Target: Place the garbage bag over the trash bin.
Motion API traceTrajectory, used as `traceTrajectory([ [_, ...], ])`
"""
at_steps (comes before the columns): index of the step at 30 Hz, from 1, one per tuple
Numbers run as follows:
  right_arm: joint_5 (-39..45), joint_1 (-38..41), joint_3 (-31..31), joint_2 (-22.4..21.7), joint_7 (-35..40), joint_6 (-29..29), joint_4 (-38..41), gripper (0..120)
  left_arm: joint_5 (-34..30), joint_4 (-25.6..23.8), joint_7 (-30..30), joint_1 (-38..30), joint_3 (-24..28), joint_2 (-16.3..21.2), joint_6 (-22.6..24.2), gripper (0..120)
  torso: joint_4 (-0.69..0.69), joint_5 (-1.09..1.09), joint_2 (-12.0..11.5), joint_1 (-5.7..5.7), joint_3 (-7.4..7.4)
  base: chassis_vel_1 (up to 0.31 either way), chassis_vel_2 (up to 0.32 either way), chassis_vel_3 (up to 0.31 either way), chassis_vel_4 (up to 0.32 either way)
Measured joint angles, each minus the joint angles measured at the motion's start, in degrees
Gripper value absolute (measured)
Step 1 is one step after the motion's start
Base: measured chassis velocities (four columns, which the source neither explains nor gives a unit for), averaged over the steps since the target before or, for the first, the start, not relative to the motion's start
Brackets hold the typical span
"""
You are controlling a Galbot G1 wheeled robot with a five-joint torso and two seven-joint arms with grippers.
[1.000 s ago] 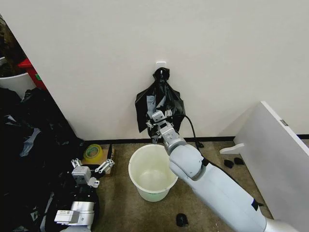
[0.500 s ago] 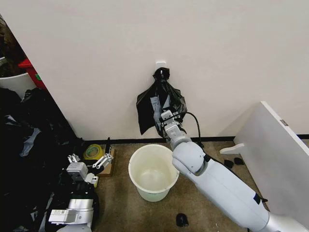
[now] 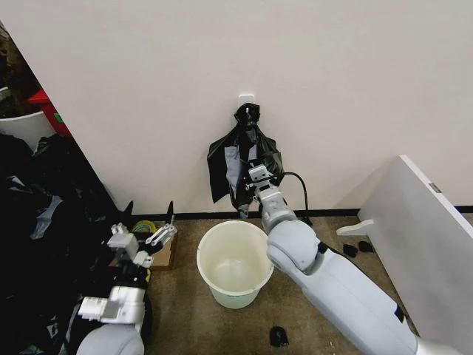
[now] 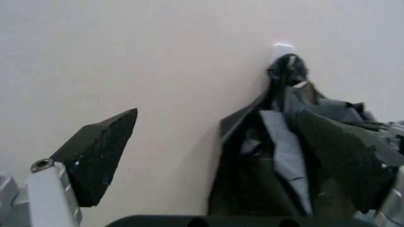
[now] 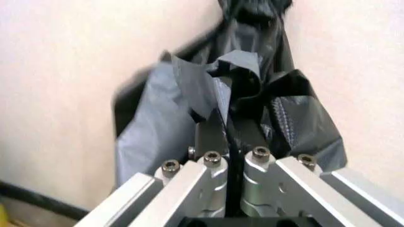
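even indoor light, blurry wrist views

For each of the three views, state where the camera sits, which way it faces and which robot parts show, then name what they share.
Head view: from the robot's head, looking down at the trash bin and wall; both arms show, left gripper open.
Left wrist view: on the left arm, facing the wall; its open fingers frame the shot.
Right wrist view: on the right arm, facing the wall; right gripper shut on the garbage bag.
Shared: the hanging garbage bag appears in all three.
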Motion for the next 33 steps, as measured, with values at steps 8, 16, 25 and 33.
traceTrajectory([
  [8,1.3,1.4,-1.7,2.3,-2.1,6.9,-1.2,0,-7.5,2.2,0.1,-8.9,4.7,5.1,4.4,100,0.09,-0.02,0.0,0.00,0.00,0.000,0.000,0.000,0.000],
  [16,0.3,-0.7,-0.3,2.8,-2.3,7.1,-0.7,0,-12.7,12.7,-2.0,-27.9,17.5,6.7,6.9,100,0.05,0.00,0.0,0.00,0.00,0.000,0.000,0.000,0.000],
  [25,-1.7,-3.4,1.4,2.1,-3.1,7.3,0.0,0,-16.5,18.6,-4.6,-36.3,24.6,3.3,8.9,99,0.05,0.01,0.0,0.00,0.00,0.000,0.000,0.000,0.000],
  [33,-1.8,-3.4,1.7,1.7,-3.1,7.2,0.8,0,-20.9,24.3,-7.4,-42.0,28.3,0.8,12.8,93,0.06,0.01,0.0,0.00,0.00,0.000,0.000,0.000,0.000],
])
